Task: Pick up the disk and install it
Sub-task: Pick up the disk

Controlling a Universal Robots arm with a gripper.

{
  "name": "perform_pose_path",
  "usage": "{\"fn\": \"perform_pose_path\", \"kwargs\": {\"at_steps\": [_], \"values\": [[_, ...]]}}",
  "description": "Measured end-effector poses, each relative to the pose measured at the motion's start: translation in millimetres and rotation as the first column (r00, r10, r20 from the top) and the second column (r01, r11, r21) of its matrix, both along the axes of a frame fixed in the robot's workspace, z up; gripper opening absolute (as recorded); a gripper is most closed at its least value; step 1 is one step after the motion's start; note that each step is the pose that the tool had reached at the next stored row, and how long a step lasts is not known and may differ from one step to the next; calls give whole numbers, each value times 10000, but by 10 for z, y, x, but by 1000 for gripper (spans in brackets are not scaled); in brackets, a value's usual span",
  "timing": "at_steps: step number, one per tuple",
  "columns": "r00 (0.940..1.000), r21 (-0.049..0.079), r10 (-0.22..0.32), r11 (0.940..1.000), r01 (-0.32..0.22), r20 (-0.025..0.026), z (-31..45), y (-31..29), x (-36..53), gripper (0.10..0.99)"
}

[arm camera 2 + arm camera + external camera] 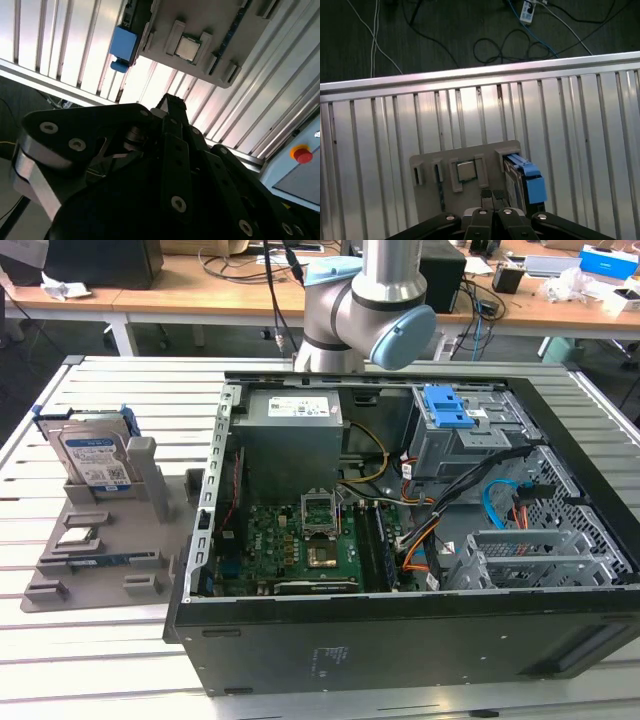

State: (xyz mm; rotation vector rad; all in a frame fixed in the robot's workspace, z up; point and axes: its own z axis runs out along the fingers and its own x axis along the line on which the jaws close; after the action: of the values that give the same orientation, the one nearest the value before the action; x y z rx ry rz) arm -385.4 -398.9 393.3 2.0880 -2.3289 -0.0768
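disk [96, 458] upright in grey holder [160, 530], beside open case [400, 640]

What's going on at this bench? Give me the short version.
A single robot arm is set to move the disk into the open computer case. Nothing has been picked up yet. The disk stands on edge in its blue bracket, slotted into the grey holder on the slatted table, at the exterior view's left of the case. In the first wrist view the gripper hangs above that holder, jaws shut and empty, clear of the disk.
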Motion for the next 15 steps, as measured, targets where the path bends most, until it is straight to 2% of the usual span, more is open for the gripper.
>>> {"fn": "perform_pose_path", "kwargs": {"at_steps": [7, 15], "values": [[9964, 0, 842, 9964, -842, 1, 0, 0, 0, 106], [9963, 0, 858, 9963, -858, 0, 0, 0, 0, 106]]}}
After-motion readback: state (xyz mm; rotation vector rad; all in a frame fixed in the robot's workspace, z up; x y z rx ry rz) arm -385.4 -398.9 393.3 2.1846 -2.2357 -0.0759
